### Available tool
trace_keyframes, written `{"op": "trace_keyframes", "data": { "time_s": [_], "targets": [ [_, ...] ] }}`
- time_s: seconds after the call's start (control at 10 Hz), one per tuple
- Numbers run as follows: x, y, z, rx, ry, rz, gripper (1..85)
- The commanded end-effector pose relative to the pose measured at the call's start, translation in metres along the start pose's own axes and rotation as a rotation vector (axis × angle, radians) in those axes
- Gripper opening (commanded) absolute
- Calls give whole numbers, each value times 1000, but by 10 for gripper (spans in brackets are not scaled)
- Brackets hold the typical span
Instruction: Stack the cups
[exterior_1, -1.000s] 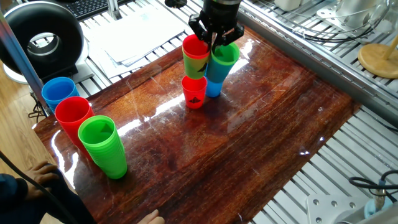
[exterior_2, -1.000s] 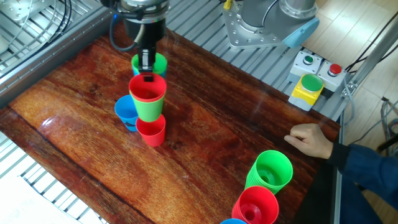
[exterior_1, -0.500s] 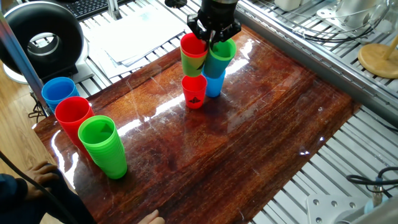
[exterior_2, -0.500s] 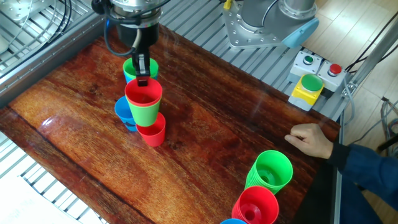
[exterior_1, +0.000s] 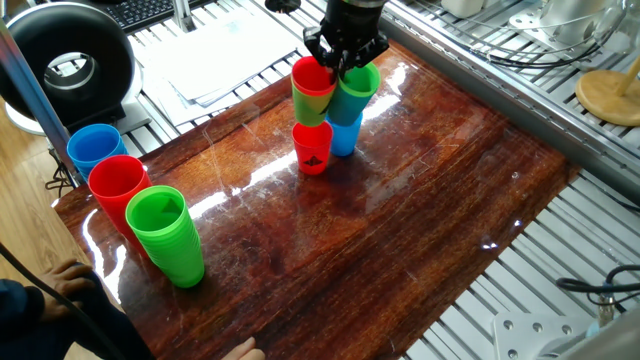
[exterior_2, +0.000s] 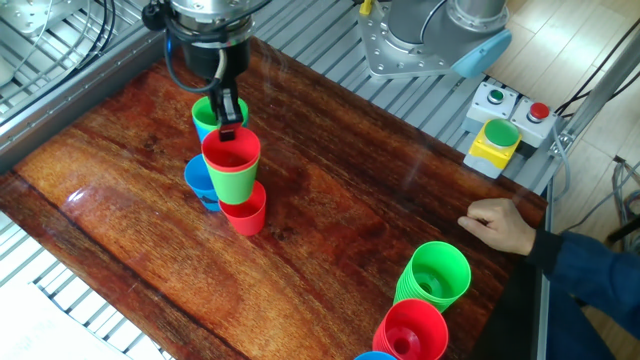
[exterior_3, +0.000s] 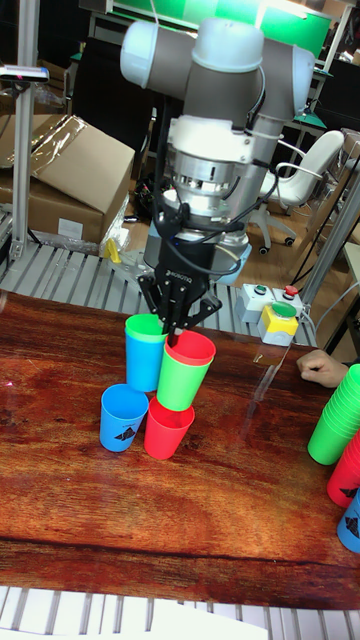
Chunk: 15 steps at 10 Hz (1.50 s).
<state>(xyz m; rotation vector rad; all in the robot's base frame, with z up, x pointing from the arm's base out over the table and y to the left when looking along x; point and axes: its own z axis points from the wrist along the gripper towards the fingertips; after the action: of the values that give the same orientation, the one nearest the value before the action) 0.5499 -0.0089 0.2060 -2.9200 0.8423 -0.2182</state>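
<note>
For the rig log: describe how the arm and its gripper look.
The arm has silver-grey tube links and rounded pale-blue joint caps. A ribbed metal wrist carries black cables. Below it, the gripper has a black body with small pale lettering and two thin black fingers.

A glossy reddish-brown wooden tabletop (exterior_1: 420, 220) sits on a ribbed grey metal frame (exterior_2: 320, 50). Behind it stand a brown cardboard box (exterior_3: 70, 175) and a white office chair (exterior_3: 300, 190). Light glares off the wood.
</note>
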Motion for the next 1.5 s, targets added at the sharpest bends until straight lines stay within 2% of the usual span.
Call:
{"op": "trace_keyframes", "data": {
  "time_s": [0.0,0.3,1.0,1.4],
  "targets": [
    [5,4,5,19,-3,-67,13],
    [7,3,9,31,-12,-120,13],
    [7,7,14,26,-24,-122,13],
    [7,7,18,38,-31,-120,13]
  ]
}}
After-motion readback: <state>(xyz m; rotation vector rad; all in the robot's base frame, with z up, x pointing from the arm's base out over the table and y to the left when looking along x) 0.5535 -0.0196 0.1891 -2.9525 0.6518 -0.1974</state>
